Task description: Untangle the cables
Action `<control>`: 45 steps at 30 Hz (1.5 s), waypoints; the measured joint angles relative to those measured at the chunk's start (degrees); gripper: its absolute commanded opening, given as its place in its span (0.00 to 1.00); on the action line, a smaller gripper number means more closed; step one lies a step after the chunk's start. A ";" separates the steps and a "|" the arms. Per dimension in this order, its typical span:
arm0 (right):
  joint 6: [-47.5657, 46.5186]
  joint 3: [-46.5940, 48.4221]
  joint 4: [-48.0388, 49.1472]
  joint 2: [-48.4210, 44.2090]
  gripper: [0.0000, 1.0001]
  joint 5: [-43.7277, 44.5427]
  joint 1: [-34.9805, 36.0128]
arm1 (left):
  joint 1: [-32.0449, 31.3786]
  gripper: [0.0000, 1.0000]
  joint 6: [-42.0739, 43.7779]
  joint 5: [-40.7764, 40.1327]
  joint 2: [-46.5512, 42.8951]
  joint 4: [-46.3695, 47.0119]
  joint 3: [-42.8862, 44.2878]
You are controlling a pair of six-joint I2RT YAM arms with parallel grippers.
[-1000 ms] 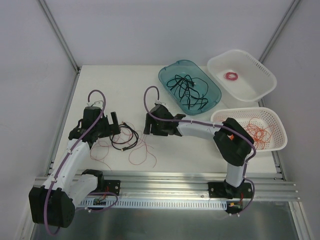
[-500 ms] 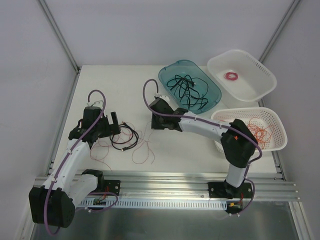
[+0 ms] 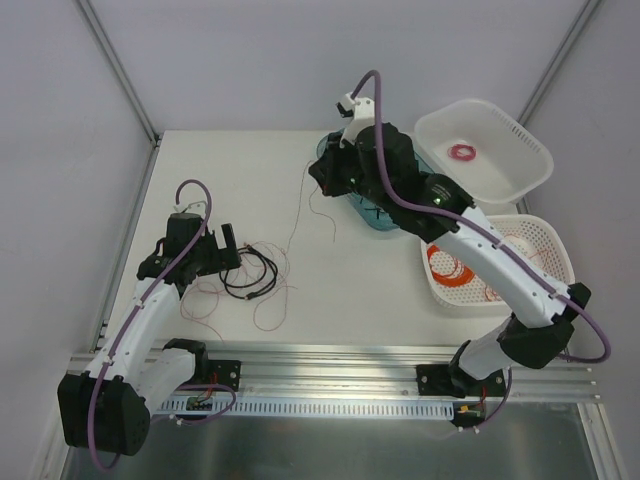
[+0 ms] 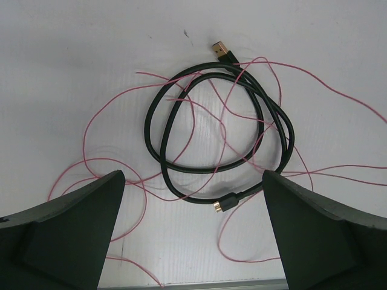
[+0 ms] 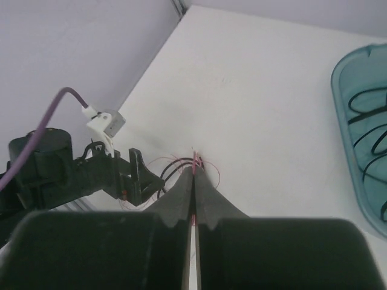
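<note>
Bare white counter (image 3: 235, 175) lies left of the right pincer (image 3: 316, 176); a teal plastic tray (image 5: 351, 175) crowds its right; a thin red wire (image 5: 195, 161) dangles below.

White perforated plastic baskets: two, far basket (image 3: 520, 182), near basket (image 3: 557, 262). Teal translucent plastic tray (image 5: 342, 103): one. Thin black cord (image 4: 148, 130) looped on table (image 3: 230, 170): one; gold plugs (image 4: 221, 49): two. Hair-thin red wires (image 4: 86, 130): several, uncountable. Small pink ring coil (image 3: 462, 152): one. Orange coil (image 3: 455, 270): one.

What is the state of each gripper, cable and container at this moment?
left gripper: open, above the tangle.
right gripper: shut on one red wire, raised.
red wires: tangled across the black cord on the table.
black cord: looped flat, both plugs free.
teal tray: holds black cords.
far white basket: holds a pink ring.
near white basket: holds an orange coil.
</note>
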 measured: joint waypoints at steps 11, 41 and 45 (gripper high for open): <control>-10.86 4.22 3.19 -9.05 0.01 2.25 0.00 | 0.00 0.99 -0.02 -0.02 0.37 0.00 0.00; 3.52 -47.19 -6.34 -16.09 0.51 1.57 -9.42 | 0.00 0.99 -0.02 -0.81 0.63 -0.02 0.00; 2.67 -48.37 -6.93 -11.91 0.74 -1.38 -8.37 | 0.00 0.99 -0.02 -0.59 0.63 0.00 0.00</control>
